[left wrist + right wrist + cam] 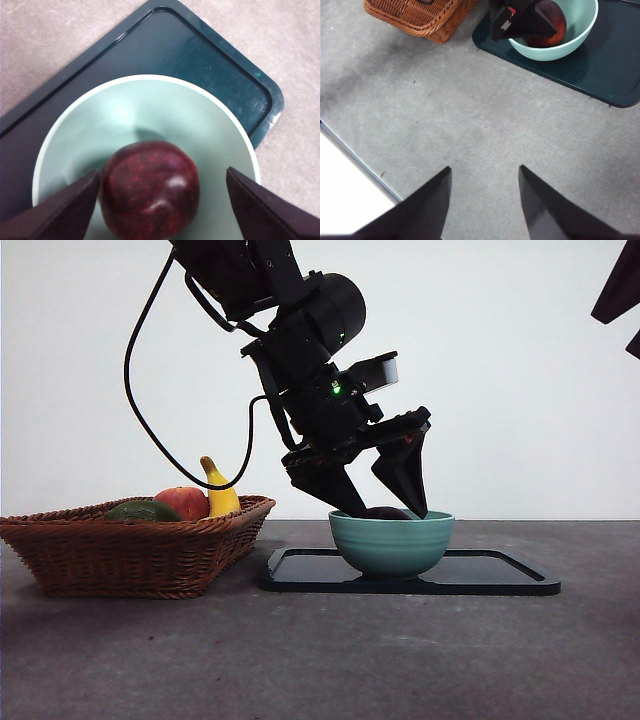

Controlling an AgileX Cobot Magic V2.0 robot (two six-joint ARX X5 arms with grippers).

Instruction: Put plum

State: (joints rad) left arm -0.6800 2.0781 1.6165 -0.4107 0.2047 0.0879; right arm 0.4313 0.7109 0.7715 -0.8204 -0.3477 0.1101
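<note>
Plum [149,189] sits inside the pale green bowl [391,542], on the dark tray [500,575] right of the wicker basket [130,550]. Left gripper [385,502] dips into the bowl, jaws spread either side of the fruit (one touching or nearly so). Right gripper [484,200] hangs above bare bench [470,115], jaws apart, holding nothing.

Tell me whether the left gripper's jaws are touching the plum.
Cannot tell. In the left wrist view, the left gripper is open: one jaw stands clear of the plum, the other meets its edge.
</note>
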